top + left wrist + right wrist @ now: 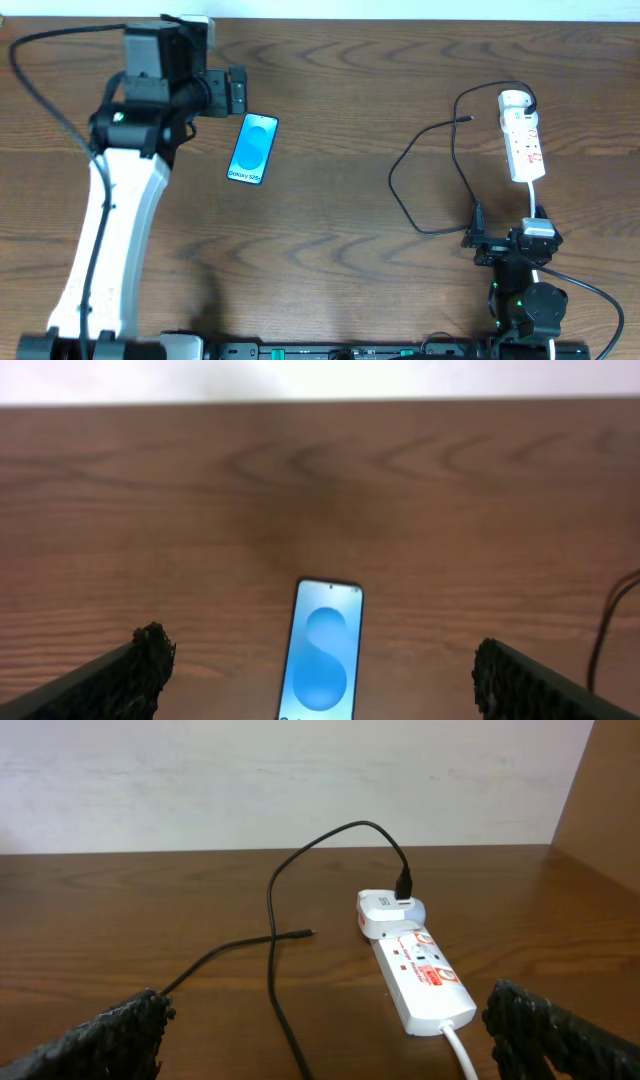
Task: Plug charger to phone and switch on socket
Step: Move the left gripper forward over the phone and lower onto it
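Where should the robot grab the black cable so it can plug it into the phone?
Probably just behind the small plug tip of the cable, coming down from above: that loose end lies flat on the table, clear of the power strip.

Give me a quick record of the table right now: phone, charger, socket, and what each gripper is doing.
phone: flat on table, screen up, nothing plugged in
charger: black cable looped on table, tip free, other end in white adapter
socket: white strip, right side, adapter at its far end; switches too small to read
left gripper: open, empty, near phone
right gripper: open, empty, facing socket
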`<action>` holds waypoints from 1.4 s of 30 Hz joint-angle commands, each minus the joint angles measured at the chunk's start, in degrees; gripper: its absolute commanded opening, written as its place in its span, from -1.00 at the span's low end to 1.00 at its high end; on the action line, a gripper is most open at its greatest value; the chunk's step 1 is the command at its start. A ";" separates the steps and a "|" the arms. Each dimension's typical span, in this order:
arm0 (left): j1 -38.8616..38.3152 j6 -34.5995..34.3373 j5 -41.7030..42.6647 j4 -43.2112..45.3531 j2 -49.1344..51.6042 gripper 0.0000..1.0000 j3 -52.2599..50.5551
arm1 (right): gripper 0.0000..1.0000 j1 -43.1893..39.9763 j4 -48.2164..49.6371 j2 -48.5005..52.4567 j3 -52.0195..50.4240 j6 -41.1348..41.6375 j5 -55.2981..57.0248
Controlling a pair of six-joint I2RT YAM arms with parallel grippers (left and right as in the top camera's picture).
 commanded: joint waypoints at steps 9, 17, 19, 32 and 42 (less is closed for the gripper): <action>-0.13 1.29 0.55 -4.90 10.78 0.95 0.68 | 0.99 -0.44 -0.15 -0.31 -0.09 0.59 0.26; -0.09 1.60 -1.18 -7.69 15.74 0.96 0.26 | 0.99 -0.44 -0.15 -0.31 -0.07 0.59 0.26; -0.13 1.68 -1.22 -7.67 17.16 0.96 0.22 | 0.99 -0.44 -0.15 -0.31 -0.09 0.59 0.26; -3.19 9.14 -3.37 -6.51 26.91 0.96 0.22 | 0.99 -0.44 -0.15 -0.31 -0.09 0.59 0.26; -3.19 13.03 -3.37 -3.63 30.21 0.96 0.22 | 0.99 -0.44 -0.15 -0.31 -0.09 0.59 0.26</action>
